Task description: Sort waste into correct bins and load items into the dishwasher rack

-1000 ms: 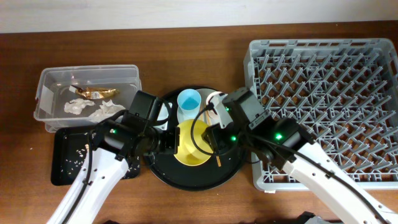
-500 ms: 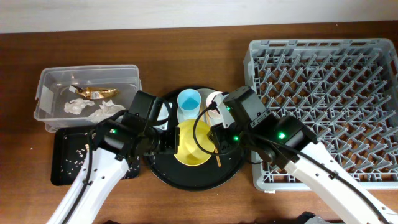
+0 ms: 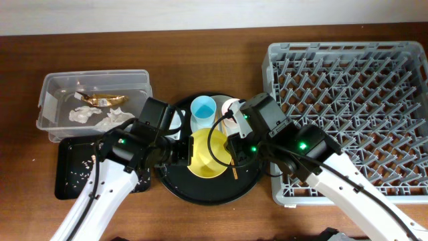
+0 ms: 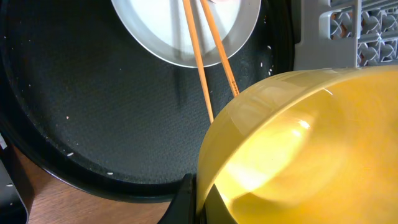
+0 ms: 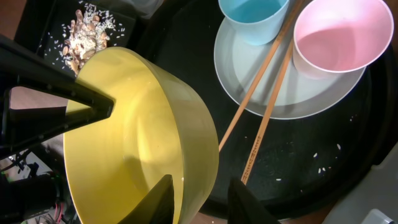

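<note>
"What did everything stand on?"

"A brown wooden table (image 3: 214, 221), its grain running side to side. A pale strip (image 3: 134, 13) ran along its far edge in the overhead view."

"And in the middle?"

"A large round black tray (image 3: 194, 191) lay flat on the table, a little left of centre and nearer the front edge."

"What was its surface like?"

"The left wrist view showed the tray (image 4: 93, 112) with a finely textured, matte floor and a low, smooth raised rim. The right wrist view showed the tray (image 5: 311, 162) just as dark."
</note>
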Motion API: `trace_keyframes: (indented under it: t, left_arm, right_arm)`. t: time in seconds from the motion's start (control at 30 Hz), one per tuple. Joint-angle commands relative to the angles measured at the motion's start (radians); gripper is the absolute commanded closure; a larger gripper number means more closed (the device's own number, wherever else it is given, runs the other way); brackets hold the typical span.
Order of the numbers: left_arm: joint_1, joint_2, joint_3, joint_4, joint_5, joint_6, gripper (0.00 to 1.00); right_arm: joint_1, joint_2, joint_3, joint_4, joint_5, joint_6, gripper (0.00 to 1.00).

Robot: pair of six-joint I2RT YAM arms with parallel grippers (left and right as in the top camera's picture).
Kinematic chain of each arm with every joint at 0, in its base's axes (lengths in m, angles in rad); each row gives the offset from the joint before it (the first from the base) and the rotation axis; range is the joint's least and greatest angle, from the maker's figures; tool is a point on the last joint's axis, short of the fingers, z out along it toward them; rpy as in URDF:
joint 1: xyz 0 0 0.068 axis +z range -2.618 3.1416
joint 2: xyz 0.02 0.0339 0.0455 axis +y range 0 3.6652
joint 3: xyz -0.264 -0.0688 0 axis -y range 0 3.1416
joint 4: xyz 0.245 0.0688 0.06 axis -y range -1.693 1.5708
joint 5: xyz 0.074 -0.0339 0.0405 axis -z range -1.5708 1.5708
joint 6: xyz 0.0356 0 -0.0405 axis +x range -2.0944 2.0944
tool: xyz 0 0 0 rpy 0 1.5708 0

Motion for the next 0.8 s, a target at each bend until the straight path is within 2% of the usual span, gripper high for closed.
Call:
trace_keyframes:
  t: [0.0, 0.2, 0.3, 0.37, 0.4, 0.63, 0.77]
  left_arm:
    - [-0.003, -0.010, 0.019, 0.006, 0.016, 0.005, 1.00]
    - [-0.003, -0.010, 0.019, 0.011, 0.016, 0.005, 0.99]
    - [-0.003, -0.010, 0.019, 0.010, 0.016, 0.005, 1.00]
    - [-0.003, -0.010, 0.019, 0.011, 0.016, 0.005, 1.00]
    - [-0.003, -0.010, 0.019, 0.011, 0.016, 0.005, 0.99]
    - [-0.002, -0.011, 0.019, 0.041, 0.064, 0.005, 0.98]
    - [-0.002, -0.011, 0.019, 0.080, 0.120, 0.005, 0.79]
  right_arm:
    - [0.008, 0.015, 0.011, -0.003, -0.016, 0.006, 0.72]
    - [0.008, 0.024, 0.011, 0.016, -0.056, 0.006, 0.71]
    - [0.008, 0.025, 0.011, 0.018, -0.049, 0.006, 0.78]
    - [0.008, 0.026, 0.011, 0.016, -0.050, 0.006, 0.91]
    - [0.008, 0.027, 0.011, 0.014, -0.050, 0.006, 0.93]
    - [0.008, 0.027, 0.011, 0.016, -0.046, 0.006, 0.96]
    - [0.007, 0.027, 0.011, 0.018, -0.032, 0.006, 0.96]
